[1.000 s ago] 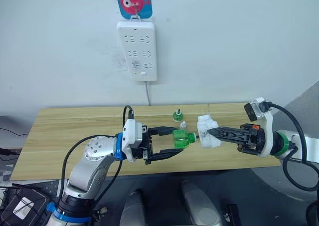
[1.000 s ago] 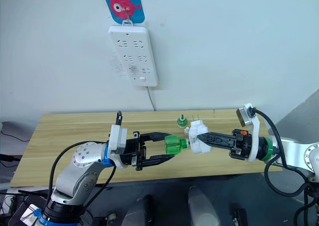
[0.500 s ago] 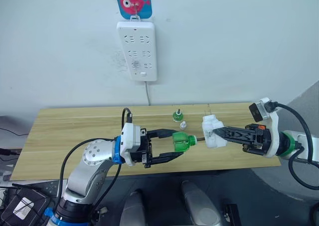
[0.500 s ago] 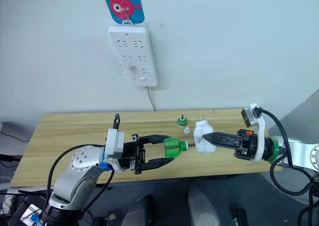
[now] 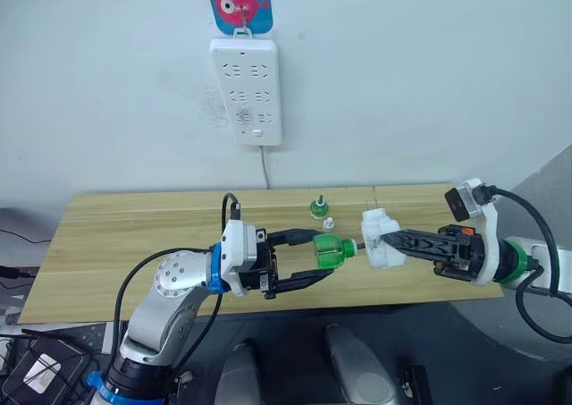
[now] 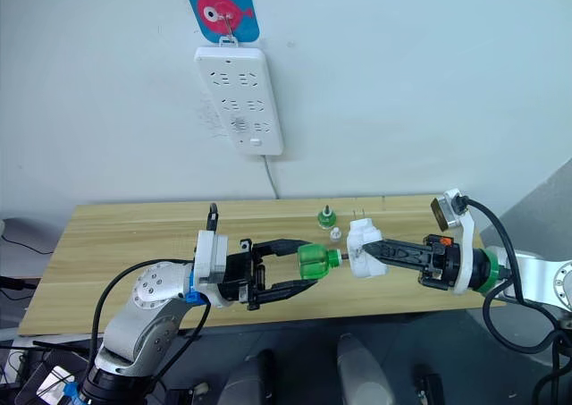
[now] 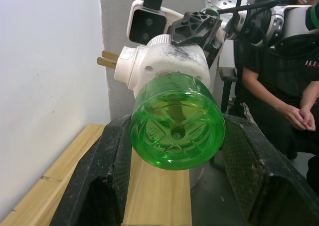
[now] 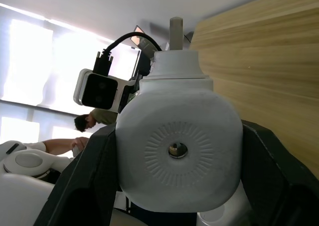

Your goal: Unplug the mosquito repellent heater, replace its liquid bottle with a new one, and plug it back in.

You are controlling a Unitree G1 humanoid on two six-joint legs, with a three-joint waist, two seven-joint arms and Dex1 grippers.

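Note:
My left gripper (image 5: 323, 255) is shut on a green liquid bottle (image 5: 332, 252), held on its side above the table's front edge. The bottle's white neck points at the mosquito repellent heater (image 5: 375, 219), a white rounded unit on which my right gripper (image 5: 382, 240) is shut. Neck and heater are almost touching; whether the neck is inside I cannot tell. In the left wrist view the bottle's base (image 7: 174, 126) faces me, with the heater (image 7: 164, 64) and its two prongs (image 7: 107, 61) behind. The right wrist view looks at the heater's round face (image 8: 179, 151).
A second small green bottle (image 5: 316, 208) and a white cap (image 5: 328, 223) stand on the wooden table (image 5: 134, 235) just behind my grippers. A white power strip (image 5: 246, 90) hangs on the wall above. A seated person (image 7: 279, 86) is off beyond the table's right end.
My left gripper has carried the green bottle a little to the right, closing most of the gap to the heater. The right gripper and heater have barely moved.

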